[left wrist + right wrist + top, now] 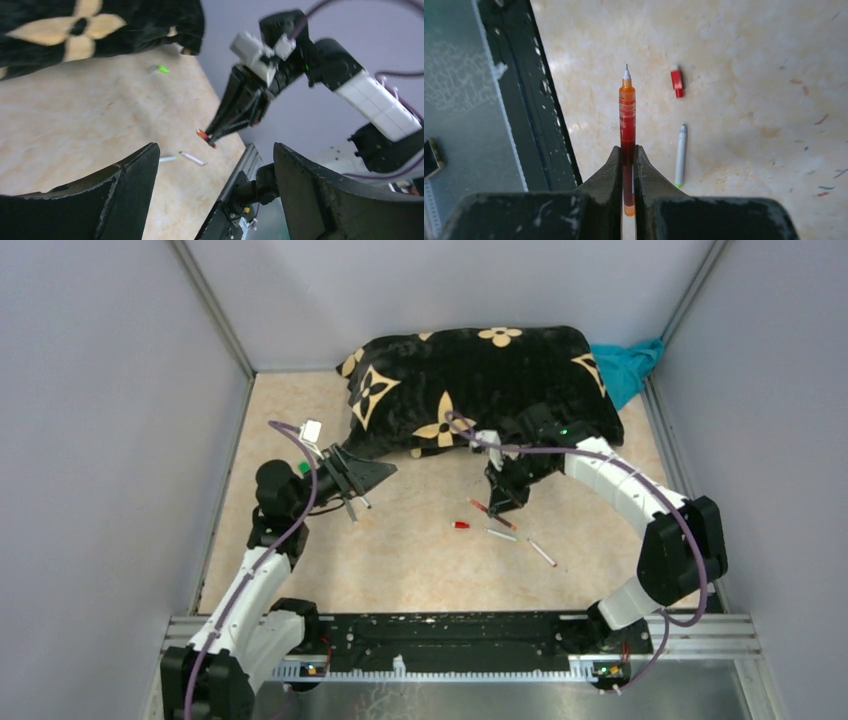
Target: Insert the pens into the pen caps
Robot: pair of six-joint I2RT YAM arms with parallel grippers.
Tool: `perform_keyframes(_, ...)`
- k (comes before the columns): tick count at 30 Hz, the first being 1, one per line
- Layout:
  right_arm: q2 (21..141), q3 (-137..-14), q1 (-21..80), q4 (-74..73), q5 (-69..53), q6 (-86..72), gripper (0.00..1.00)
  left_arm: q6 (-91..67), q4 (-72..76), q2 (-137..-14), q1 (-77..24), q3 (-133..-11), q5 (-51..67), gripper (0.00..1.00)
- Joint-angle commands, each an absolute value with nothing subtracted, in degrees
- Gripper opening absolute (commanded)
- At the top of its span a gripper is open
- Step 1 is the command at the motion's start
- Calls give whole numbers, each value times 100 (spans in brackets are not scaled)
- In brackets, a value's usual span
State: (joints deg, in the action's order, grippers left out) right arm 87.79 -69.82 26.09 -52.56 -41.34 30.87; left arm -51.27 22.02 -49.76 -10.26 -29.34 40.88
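My right gripper (497, 502) is shut on a red pen (627, 115), which points forward out of the jaws, tip bare, above the table. On the table beyond it lie a red pen cap (677, 81) and a white pen with a green end (680, 156). From the top view, the red cap (461, 525), that white pen (500, 535) and another pale pen (541, 552) lie mid-table. My left gripper (215, 192) is open, lifted at the left, with nothing between its fingers. A small green piece (162, 69) lies near the cushion.
A black cushion with beige flowers (480, 380) fills the back of the table, with a teal cloth (630, 365) behind its right corner. Grey walls close in the left, right and back. A black rail (450, 635) runs along the near edge.
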Motion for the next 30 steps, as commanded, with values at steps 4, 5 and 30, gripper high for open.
perform_keyframes(4, 8907, -8676, 2009, -5907, -6105, 3016, 0, -5742, 4526, -5928, -2964, -3037, 2489, 85)
perform_keyframes(5, 8933, -8769, 1988, -5913, -6249, 2994, 0, -5736, 4577, -6125, -3170, -3147, 2312, 84)
perform_keyframes(30, 8671, -8527, 1978, -5387, -6770, 2376, 2, -5354, 4407, -7655, -4465, -4409, 1212, 0)
